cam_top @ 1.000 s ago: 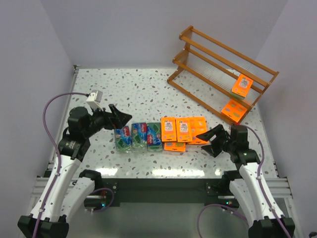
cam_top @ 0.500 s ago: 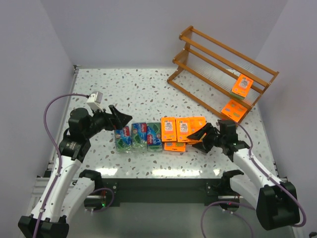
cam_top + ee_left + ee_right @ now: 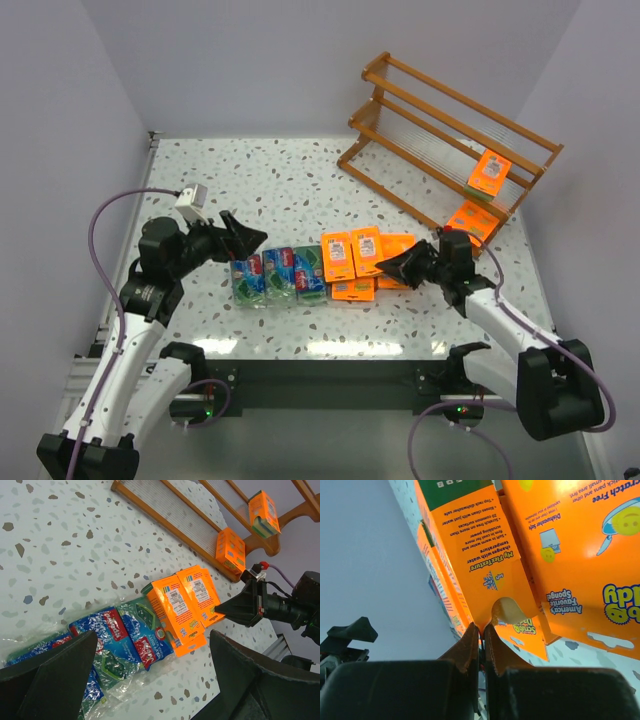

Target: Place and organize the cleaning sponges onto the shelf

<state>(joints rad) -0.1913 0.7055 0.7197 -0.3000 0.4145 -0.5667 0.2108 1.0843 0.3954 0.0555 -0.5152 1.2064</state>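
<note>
The shelf (image 3: 466,104) is orange-brown wood with clear, ribbed tiers. The shelved packs (image 3: 491,172) are bright orange with white labels. Off the shelf, the orange packs (image 3: 338,256) have the same colouring. Farther from the shelf, the green-and-blue packs (image 3: 280,274) carry red marks under glossy clear wrap. The lettered pack (image 3: 475,550) is orange with dark-blue print, a green band and a pale-yellow patch. The table (image 3: 280,180) is white, speckled grey and brown. The left gripper (image 3: 250,240) and right gripper (image 3: 380,264) are black, and the cables (image 3: 105,215) are purple.
</note>
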